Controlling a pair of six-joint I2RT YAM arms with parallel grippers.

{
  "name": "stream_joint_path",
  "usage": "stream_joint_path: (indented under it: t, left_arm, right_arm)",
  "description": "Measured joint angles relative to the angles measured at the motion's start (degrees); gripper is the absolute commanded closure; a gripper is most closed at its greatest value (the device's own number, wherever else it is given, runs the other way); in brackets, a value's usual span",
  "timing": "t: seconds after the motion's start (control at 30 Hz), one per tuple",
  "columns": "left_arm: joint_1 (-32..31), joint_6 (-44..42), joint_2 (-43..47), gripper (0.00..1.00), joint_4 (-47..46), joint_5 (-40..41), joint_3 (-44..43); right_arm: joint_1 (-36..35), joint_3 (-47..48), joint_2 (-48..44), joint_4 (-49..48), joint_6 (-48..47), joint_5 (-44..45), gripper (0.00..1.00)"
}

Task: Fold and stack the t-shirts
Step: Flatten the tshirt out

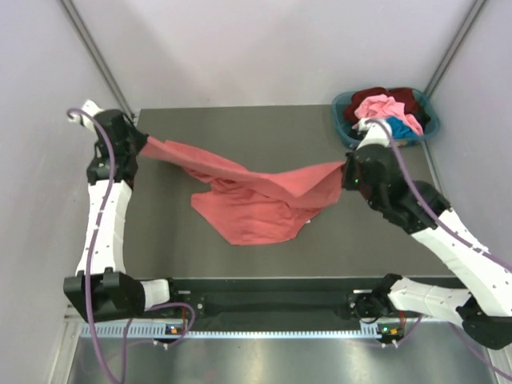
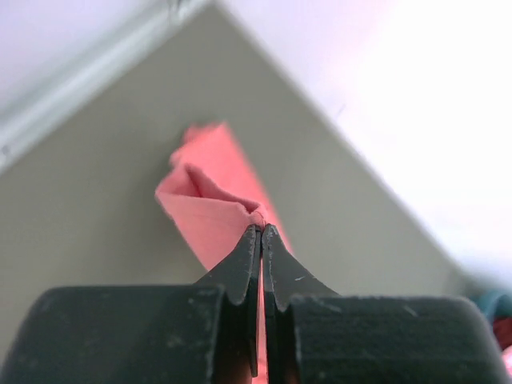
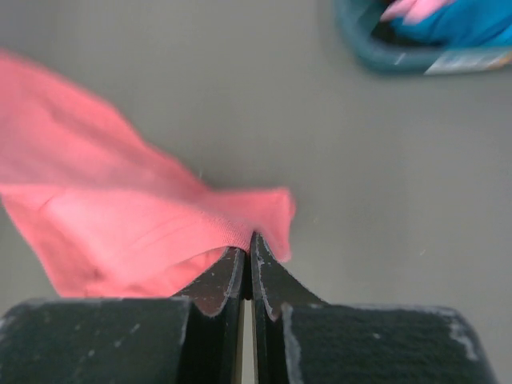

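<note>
We have the salmon-red t-shirt (image 1: 256,196) stretched between our two arms over the dark table (image 1: 240,132). Our left gripper (image 1: 142,144) pinches one edge of it near the far left of the table. In the left wrist view its jaws are pressed together with a fold of red cloth caught right at the tips. Our right gripper (image 1: 349,166) holds the opposite end at the right side, just in front of the teal basket (image 1: 342,120). The right wrist view shows those jaws likewise closed, with a hemmed edge of the shirt clamped between them. Between the two grips the cloth runs as a taut band lifted off the surface. The rest of the shirt sags down and lies rumpled on the middle of the table, its lower part bunched and doubled over itself.

We judge the task to be near its beginning. This shirt is only partly spread: it is not flat, no neat fold is made, and we see no stack on the table. In the basket at the far right corner lie a pink shirt (image 1: 382,108), a dark maroon shirt (image 1: 406,98) and a bright blue shirt (image 1: 398,128), crumpled together and not yet taken out. What is left, as far as we can see, is nearly everything: lay this shirt flat, fold it, set it down, then do the same for the three in the basket, each placed on top.
</note>
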State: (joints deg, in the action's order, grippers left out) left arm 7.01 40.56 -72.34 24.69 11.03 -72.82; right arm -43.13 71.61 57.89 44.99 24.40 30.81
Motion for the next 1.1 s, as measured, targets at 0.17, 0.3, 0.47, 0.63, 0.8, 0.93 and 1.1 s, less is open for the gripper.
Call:
stream_joint_path:
  t: [0.17, 0.3, 0.47, 0.63, 0.8, 0.93, 1.1]
  left_arm:
    - [0.1, -1.4, 0.9, 1.00, 5.1, 3.3, -14.5]
    - [0.1, -1.7, -1.6, 1.00, 9.4, 3.6, -28.8]
    - [0.1, -1.6, -8.3, 1.00, 12.1, 0.9, -47.6]
    - [0.1, 1.3, -15.2, 1.00, 11.0, -5.0, -58.0]
    - [0.1, 5.3, -17.8, 1.00, 10.9, -10.6, -58.0]
    - [0.1, 6.1, -17.9, 1.00, 11.5, -12.3, -58.8]
    - [0.1, 5.8, -12.0, 1.00, 12.4, -12.9, -57.1]
  right_arm:
    - [6.2, 13.0, 3.5, 0.7, -4.2, 1.2, 1.00]
    - [9.9, 27.9, 8.4, 0.9, -8.0, 1.2, 1.00]
    - [10.8, 49.0, 15.3, -0.3, -13.6, -0.6, 1.00]
    - [10.8, 53.5, 16.0, -9.2, -20.4, -1.4, 1.00]
    - [10.9, 51.7, 16.9, -17.6, -26.8, -1.6, 1.00]
    - [11.0, 51.0, 17.0, -19.8, -30.0, -4.2, 1.00]
    - [11.0, 49.0, 11.7, -18.4, -29.7, -8.6, 1.00]
